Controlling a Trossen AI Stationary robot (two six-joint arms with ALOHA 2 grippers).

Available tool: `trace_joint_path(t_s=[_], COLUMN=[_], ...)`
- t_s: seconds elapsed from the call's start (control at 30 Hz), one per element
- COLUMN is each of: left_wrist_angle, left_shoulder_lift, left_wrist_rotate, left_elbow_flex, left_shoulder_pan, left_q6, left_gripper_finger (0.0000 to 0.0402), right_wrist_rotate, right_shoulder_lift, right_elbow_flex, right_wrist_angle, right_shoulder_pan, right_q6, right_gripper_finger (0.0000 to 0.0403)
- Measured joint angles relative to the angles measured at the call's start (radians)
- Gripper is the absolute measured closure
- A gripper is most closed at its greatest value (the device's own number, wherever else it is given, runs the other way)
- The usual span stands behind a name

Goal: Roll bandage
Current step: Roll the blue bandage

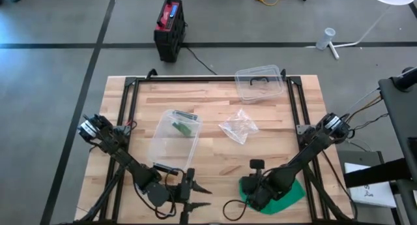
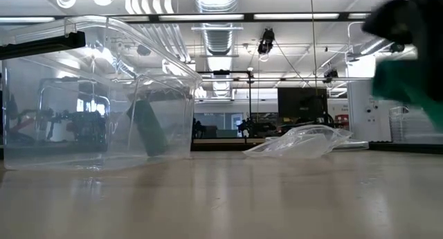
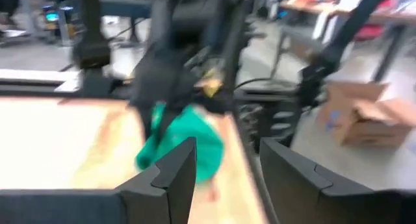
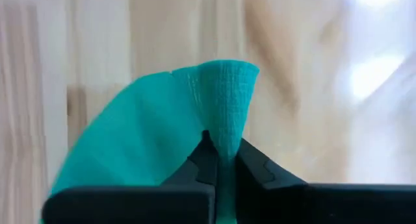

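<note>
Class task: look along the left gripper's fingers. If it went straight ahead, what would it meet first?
Probably the green bandage, pinched by the right gripper directly ahead of the open left gripper. Depth is unclear, but nothing shows between them.

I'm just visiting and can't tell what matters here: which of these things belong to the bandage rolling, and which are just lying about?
In the job:
- green bandage, near the table's front right
- right tool, shut on the bandage
- left tool, open, near the front edge, facing the bandage

Lying about:
- clear tub with a green item inside
- clear tub at the back
- plastic bag
</note>
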Motion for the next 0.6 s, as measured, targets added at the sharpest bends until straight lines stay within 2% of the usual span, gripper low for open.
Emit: trace_joint_path(t_s=[0.27,0.47,0.6], left_wrist_angle=[-0.045,-0.051,-0.048], left_shoulder_lift=[0.000,0.000,0.000], left_wrist_rotate=[-0.047,-0.044,-0.001], left_elbow_flex=[-0.013,-0.019,-0.019], left_shoulder_pan=[0.116,0.184,0.208], left_q6=[-0.041,-0.023,0.024], left_gripper_finger=[0.0230,0.0236,0.0243], right_wrist_rotate=[0.243,0.299,0.301], right_shoulder_lift=[0.000,0.000,0.000], right_elbow_flex=[0.186,0.235,0.234], right_wrist_angle=[-0.054,-0.053,-0.057], right_shoulder_pan=[-0.001,-0.003,-0.017], right_q6=[-0.224,-0.377,-0.433], right_gripper_finger=[0.0363,0.0374,0.0378])
